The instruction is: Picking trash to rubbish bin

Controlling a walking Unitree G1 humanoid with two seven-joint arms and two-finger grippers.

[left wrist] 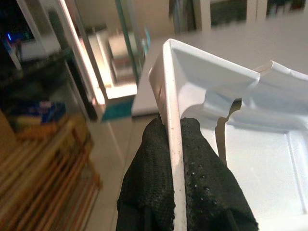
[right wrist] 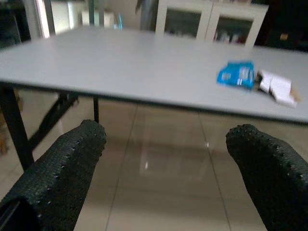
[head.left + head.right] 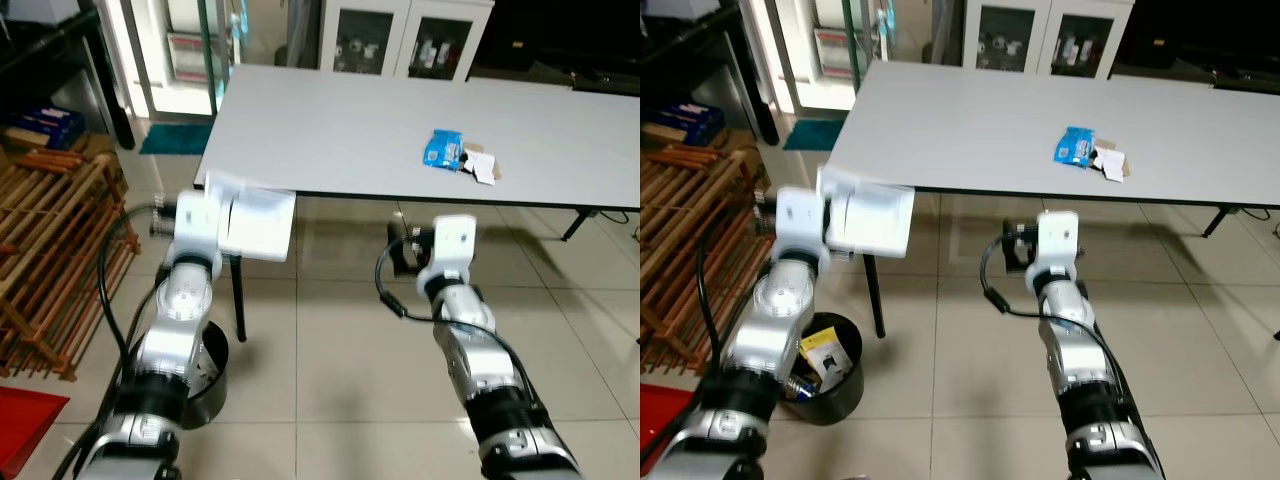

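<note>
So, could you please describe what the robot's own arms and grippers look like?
Both arms are jointed silver cylinders with black bands, white housings at the wrists and looped black cables. The left gripper and right gripper each have two black fingers with a dotted, knit-like texture.

Your left gripper (image 1: 175, 192) is raised, fingers pinched on a white foam tray's (image 1: 250, 125) rim. Your right gripper (image 2: 168, 168) reaches forward, fingers spread wide.
</note>
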